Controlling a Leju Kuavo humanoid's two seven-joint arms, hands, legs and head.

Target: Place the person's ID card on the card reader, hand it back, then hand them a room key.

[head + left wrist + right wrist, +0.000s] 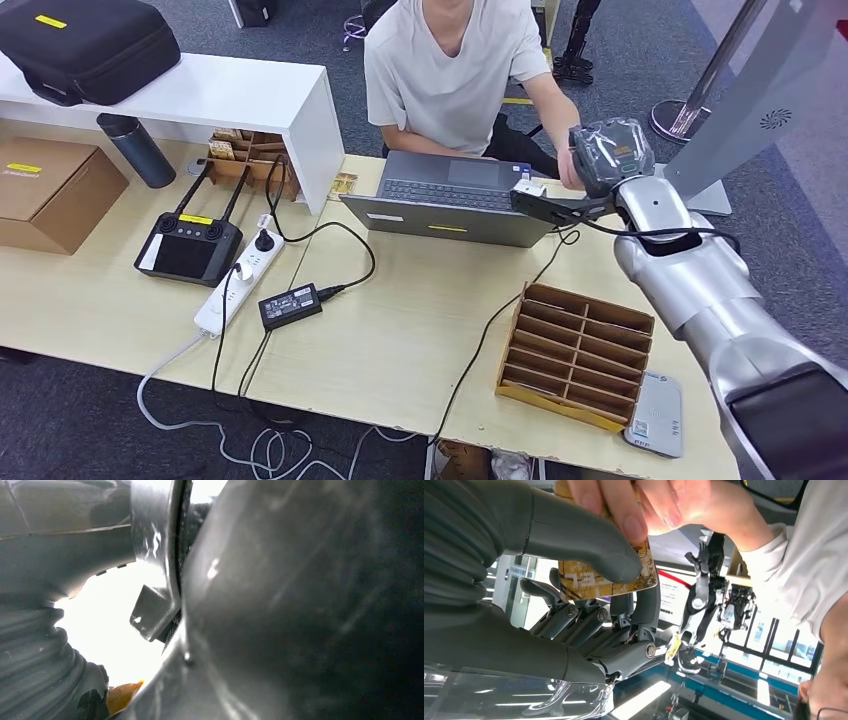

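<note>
Grey laptop (455, 200) before person (455, 60)

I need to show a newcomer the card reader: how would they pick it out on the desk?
Start at the brown slotted organizer on the table's near right corner. The card reader lies flat just beside it, at the edge: the one small grey pad with rounded corners.

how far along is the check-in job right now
Done: hard to confirm; nothing lies on the card reader. In hand: the right hand pinches a gold patterned card under its thumb while the person's hand grips the same card, to the right of the laptop. Whether this is the ID or the room key, and which way it is passing, can't be told. Left: finishing this handover, plus any later steps.
</note>
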